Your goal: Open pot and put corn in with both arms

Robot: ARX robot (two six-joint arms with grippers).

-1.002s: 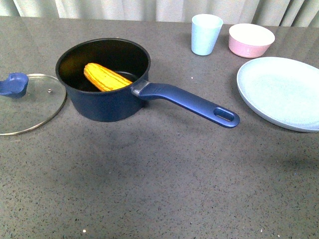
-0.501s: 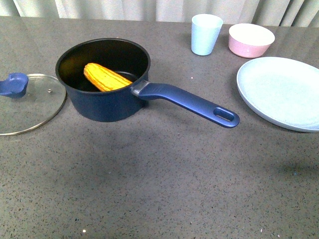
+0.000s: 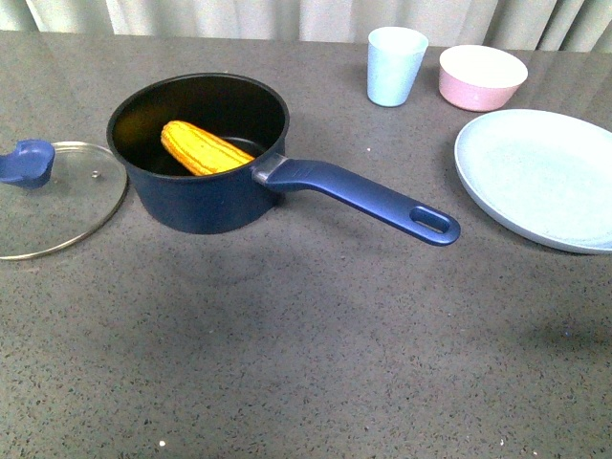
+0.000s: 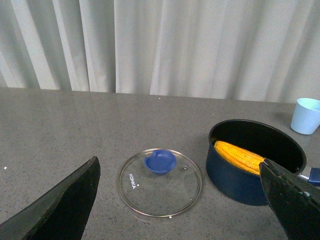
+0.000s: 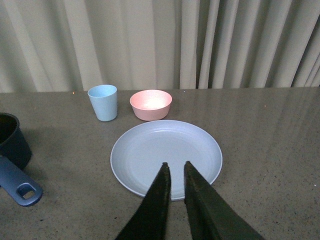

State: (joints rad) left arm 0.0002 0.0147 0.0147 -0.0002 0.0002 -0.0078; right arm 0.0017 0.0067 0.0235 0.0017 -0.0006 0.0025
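Glass lid [image 4: 160,182] reads "KONKA", lying flat left of the pot [image 3: 201,153]. Corn [image 3: 204,148] inside pot, leaning on its wall. Grey speckled counter [image 3: 316,335], pale curtains [image 4: 200,45] behind. Left pincer [image 4: 180,210] spread wide, empty; right pincer [image 5: 176,177] nearly together, empty.

Counter [image 3: 306,363] inventory: six loose items, two tools.

Pot [image 3: 206,196], dark blue with long handle: 1. Corn [image 3: 204,148] cob, yellow-orange, inside the pot: 1. Glass lid [image 3: 57,206] with blue knob, lying beside the pot: 1. Cup [image 3: 395,65], pale blue: 1. Bowl [image 3: 482,76], pink: 1. Plate [image 3: 540,177], pale blue, large: 1. Left tool [image 4: 185,200], fingers spread wide, seen only in its own wrist view: 1. Right tool [image 5: 176,175], fingers almost together with a narrow gap, seen only in its own wrist view: 1. Curtain [image 4: 160,45] behind the counter: 1.
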